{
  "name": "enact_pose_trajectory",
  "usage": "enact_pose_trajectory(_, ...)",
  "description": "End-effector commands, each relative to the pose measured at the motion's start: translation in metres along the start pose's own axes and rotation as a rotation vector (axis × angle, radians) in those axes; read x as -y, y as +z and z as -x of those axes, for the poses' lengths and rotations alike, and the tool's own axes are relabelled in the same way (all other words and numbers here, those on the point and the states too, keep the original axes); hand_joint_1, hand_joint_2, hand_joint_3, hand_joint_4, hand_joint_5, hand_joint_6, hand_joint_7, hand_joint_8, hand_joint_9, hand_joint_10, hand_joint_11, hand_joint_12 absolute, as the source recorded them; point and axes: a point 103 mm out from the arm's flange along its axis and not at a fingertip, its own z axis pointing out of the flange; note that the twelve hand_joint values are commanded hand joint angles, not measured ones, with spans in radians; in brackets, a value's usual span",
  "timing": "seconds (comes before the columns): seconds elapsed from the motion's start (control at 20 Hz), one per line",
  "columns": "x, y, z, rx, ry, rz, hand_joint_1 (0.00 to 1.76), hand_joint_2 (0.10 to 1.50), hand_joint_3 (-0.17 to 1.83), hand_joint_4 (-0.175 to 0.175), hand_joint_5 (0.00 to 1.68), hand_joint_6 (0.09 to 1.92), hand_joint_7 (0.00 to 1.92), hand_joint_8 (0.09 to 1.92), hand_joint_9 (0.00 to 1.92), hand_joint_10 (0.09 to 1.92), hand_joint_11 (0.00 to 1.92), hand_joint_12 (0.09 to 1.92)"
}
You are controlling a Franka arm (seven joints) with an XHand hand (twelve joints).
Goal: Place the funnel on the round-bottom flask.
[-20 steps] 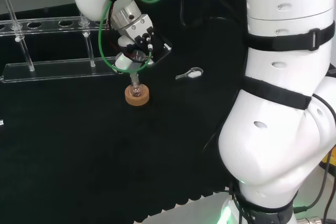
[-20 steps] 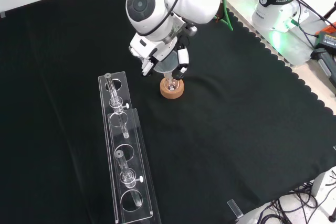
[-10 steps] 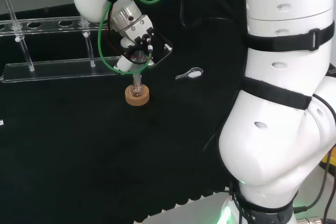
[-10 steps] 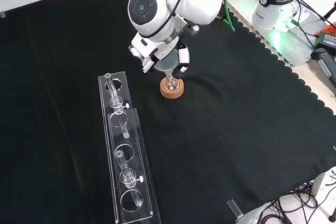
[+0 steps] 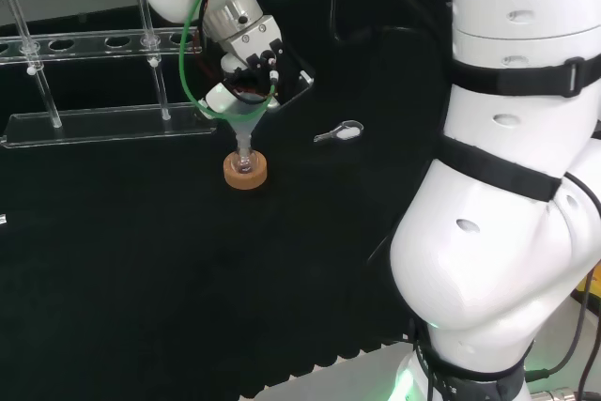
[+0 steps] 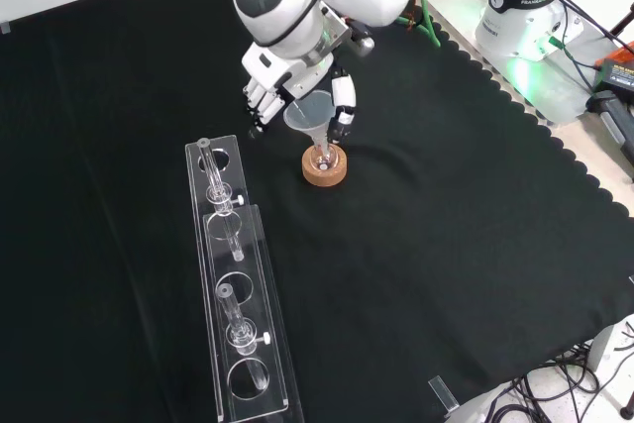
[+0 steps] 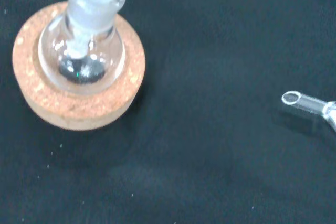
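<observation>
white arm reaching fwd over bench, robot hand pointing down, fingers relaxed, spread open

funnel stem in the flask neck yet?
Yes. In the front view the funnel stands upright with its stem down in the neck of the round-bottom flask on the cork ring.

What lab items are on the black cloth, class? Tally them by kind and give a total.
Funnel: 1
Round-bottom flask: 1
Cork ring stand: 1
Clear rack: 1
Small clear scoop: 1
Glass tube: 2
Total: 7
</observation>
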Motion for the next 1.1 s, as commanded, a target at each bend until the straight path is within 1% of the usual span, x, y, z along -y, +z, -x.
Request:
enact_pose_trajectory(0.05, 0.022, -0.022, 0.029, -0.115, -0.006, 0.177, 0.00, 0.64, 0.47, -0.175, 0.12, 0.09, 0.02, 0.99, 0.14, 1.02, 0.36, 1.56)
enact_pose_trajectory(0.1, 0.026, -0.025, 0.034, -0.143, -0.020, 0.224, 0.00, 0.64, 0.47, -0.175, 0.13, 0.09, 0.01, 0.99, 0.13, 1.02, 0.31, 1.57)
enact_pose_trajectory(0.15, 0.032, -0.028, 0.043, -0.190, -0.044, 0.288, 0.00, 0.64, 0.46, -0.175, 0.15, 0.09, 0.01, 0.98, 0.11, 1.02, 0.26, 1.58)
enact_pose_trajectory(0.25, 0.040, -0.032, 0.058, -0.264, -0.074, 0.381, 0.00, 0.65, 0.46, -0.175, 0.18, 0.09, 0.00, 0.97, 0.09, 1.03, 0.19, 1.59)
enact_pose_trajectory(0.3, 0.045, -0.033, 0.069, -0.311, -0.097, 0.439, 0.00, 0.66, 0.46, -0.175, 0.21, 0.09, 0.01, 0.97, 0.09, 1.03, 0.17, 1.59)
enact_pose_trajectory(0.35, 0.051, -0.034, 0.079, -0.338, -0.107, 0.487, 0.00, 0.67, 0.45, -0.175, 0.25, 0.09, 0.03, 0.97, 0.11, 1.02, 0.15, 1.60)
enact_pose_trajectory(0.4, 0.054, -0.035, 0.086, -0.351, -0.112, 0.514, 0.00, 0.68, 0.44, -0.175, 0.28, 0.09, 0.05, 0.96, 0.13, 1.02, 0.14, 1.60)
enact_pose_trajectory(0.45, 0.058, -0.035, 0.092, -0.358, -0.114, 0.534, 0.00, 0.70, 0.43, -0.175, 0.31, 0.09, 0.08, 0.96, 0.15, 1.00, 0.14, 1.60)
enact_pose_trajectory(0.55, 0.062, -0.037, 0.099, -0.374, -0.129, 0.546, 0.00, 0.71, 0.41, -0.175, 0.35, 0.09, 0.11, 0.95, 0.18, 0.99, 0.14, 1.60)
enact_pose_trajectory(0.65, 0.064, -0.036, 0.106, -0.429, -0.170, 0.561, 0.00, 0.72, 0.41, -0.175, 0.37, 0.09, 0.12, 0.94, 0.19, 0.98, 0.13, 1.59)
enact_pose_trajectory(0.8, 0.067, -0.033, 0.117, -0.477, -0.184, 0.589, 0.00, 0.73, 0.40, -0.175, 0.39, 0.09, 0.13, 0.94, 0.19, 0.98, 0.12, 1.59)
enact_pose_trajectory(0.9, 0.069, -0.027, 0.135, -0.500, -0.172, 0.606, 0.00, 0.74, 0.40, -0.175, 0.39, 0.09, 0.13, 0.94, 0.19, 0.97, 0.11, 1.59)
enact_pose_trajectory(0.95, 0.070, -0.020, 0.149, -0.517, -0.162, 0.634, 0.00, 0.74, 0.40, -0.175, 0.40, 0.09, 0.13, 0.94, 0.18, 0.97, 0.10, 1.59)
enact_pose_trajectory(1.05, 0.074, -0.015, 0.161, -0.521, -0.141, 0.657, 0.00, 0.75, 0.39, -0.175, 0.41, 0.09, 0.13, 0.93, 0.18, 0.96, 0.08, 1.59)
enact_pose_trajectory(1.1, 0.076, -0.012, 0.165, -0.515, -0.122, 0.662, 0.00, 0.75, 0.39, -0.175, 0.42, 0.09, 0.14, 0.93, 0.18, 0.96, 0.08, 1.59)
